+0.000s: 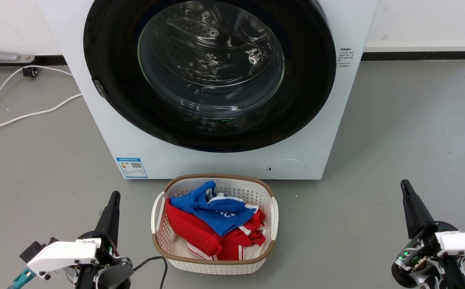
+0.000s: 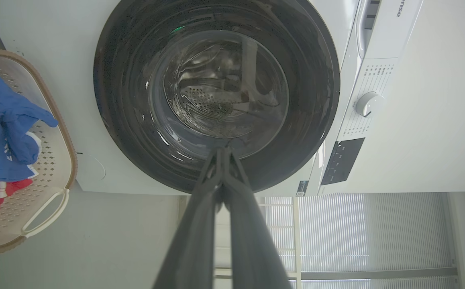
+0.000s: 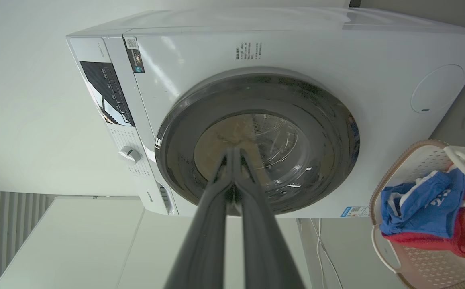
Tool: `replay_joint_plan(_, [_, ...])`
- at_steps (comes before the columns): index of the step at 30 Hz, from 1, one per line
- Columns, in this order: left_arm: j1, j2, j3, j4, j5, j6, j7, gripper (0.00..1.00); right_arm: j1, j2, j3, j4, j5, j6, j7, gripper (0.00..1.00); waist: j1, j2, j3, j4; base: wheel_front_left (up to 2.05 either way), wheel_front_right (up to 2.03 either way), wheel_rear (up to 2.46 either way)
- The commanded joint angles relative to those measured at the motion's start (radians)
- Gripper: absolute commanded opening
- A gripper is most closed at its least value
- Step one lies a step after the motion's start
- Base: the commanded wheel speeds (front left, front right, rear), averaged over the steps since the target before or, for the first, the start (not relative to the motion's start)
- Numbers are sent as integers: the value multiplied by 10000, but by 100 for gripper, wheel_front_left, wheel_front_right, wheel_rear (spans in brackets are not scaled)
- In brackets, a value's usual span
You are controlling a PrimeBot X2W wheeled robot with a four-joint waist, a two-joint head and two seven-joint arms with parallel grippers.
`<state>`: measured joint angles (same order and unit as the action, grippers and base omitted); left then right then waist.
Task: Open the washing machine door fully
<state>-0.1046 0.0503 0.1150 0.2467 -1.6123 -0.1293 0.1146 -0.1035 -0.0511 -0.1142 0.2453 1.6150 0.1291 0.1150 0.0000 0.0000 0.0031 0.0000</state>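
**Both grippers closed and empty, shut door ahead of them**

The left gripper (image 1: 114, 197) has its two long dark fingers pressed together along their length, with nothing between them. The right gripper (image 1: 405, 188) is the same: fingers closed tip to tip and holding nothing. Both hang low over the grey floor (image 1: 409, 128), one on each side of the laundry basket (image 1: 216, 176), with their fingers pointing toward the machine.

The washing machine door (image 1: 210, 68) lies ahead of the two grippers and between them, well apart from both and touched by neither. It sits closed against the front of the washing machine (image 1: 216, 164). Its glossy black ring spans most of the white panel, and the perforated steel drum shows through the clear glass bowl. In each wrist view the closed fingertips line up over the door, but the head view shows them well short of it.

The basket stands on the floor just in front of the machine, below the door. A blue garment (image 1: 216, 208) lies in it on top of a red one (image 1: 192, 235). A blue label (image 1: 132, 167) sits at the machine's lower corner on the robot's left, and a round cover (image 1: 286, 168) sits toward its right. A white cable (image 1: 23, 115) lies on the floor to the left of the machine.
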Motion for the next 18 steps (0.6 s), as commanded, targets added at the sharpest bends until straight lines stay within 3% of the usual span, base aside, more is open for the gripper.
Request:
replay_joint_plan(1, [-77,-5,11,-30,-15,-47,22,0,-119,45,-10,6,-63,30,10,0,0,0,0,0,0,0,0])
replay_joint_plan(18, [-77,-5,11,-31,-15,-47,21,0,-119,46,-12,6,-67,30,13,0,0,0,0,0,0,0,0])
